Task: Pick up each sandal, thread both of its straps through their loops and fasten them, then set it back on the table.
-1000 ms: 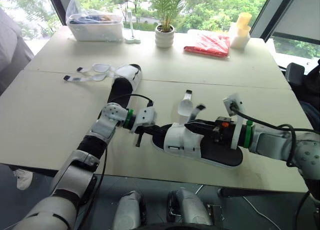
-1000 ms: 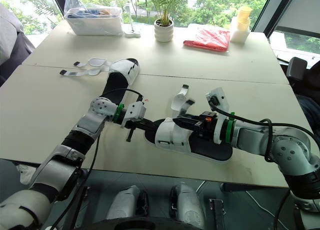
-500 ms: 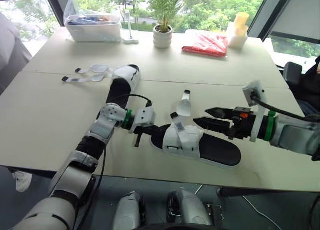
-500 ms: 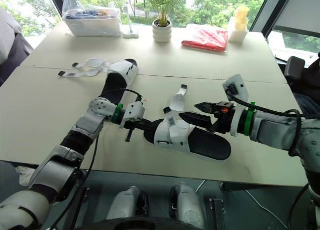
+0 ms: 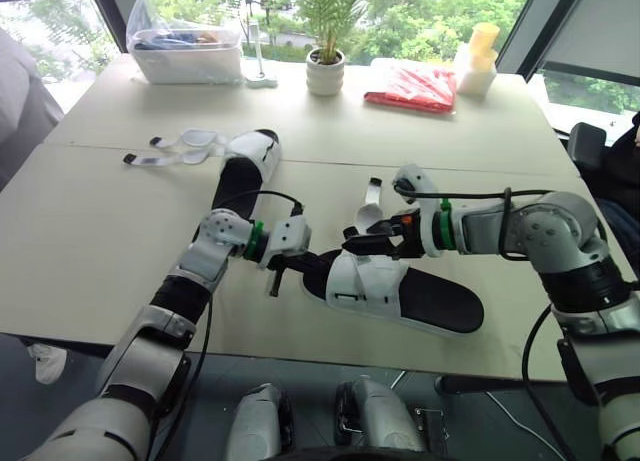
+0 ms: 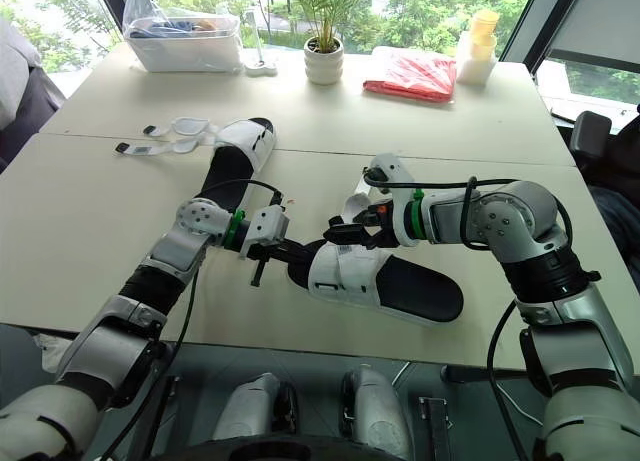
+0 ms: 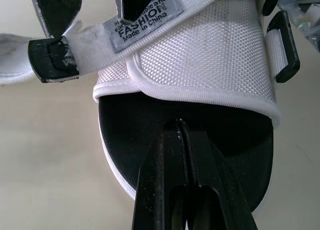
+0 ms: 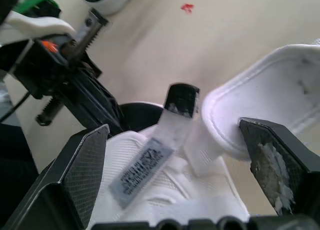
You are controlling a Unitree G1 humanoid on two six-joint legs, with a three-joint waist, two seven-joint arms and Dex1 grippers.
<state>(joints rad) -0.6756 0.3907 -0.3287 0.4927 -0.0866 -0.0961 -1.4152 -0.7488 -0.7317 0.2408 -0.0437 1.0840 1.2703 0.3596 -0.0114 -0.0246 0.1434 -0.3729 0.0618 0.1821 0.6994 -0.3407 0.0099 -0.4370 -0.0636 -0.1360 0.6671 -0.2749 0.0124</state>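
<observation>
The near sandal (image 5: 420,296), black sole with a white upper, lies near the table's front edge. My left gripper (image 5: 318,261) is shut, its tips resting on the black footbed (image 7: 150,140) at the toe end. Two loose white straps rise from the upper: a black-tipped one (image 8: 181,100) and a rounded pad (image 8: 270,90). My right gripper (image 5: 368,243) stands open just above the upper, with the black-tipped strap between its fingers (image 8: 85,170), not touching them. The second sandal (image 5: 248,166) lies at the far left, its straps (image 5: 185,141) spread flat.
At the table's back stand a clear plastic bin (image 5: 190,46), a potted plant (image 5: 328,73), a red bag (image 5: 415,87) and stacked cups (image 5: 480,56). A person's sleeve (image 5: 20,96) shows at the left edge. A dark chair (image 5: 590,146) is on the right.
My right gripper let go at the sandal's upper, drew back to the right as it opened, then came back left over the loose straps. The left gripper has stayed put.
</observation>
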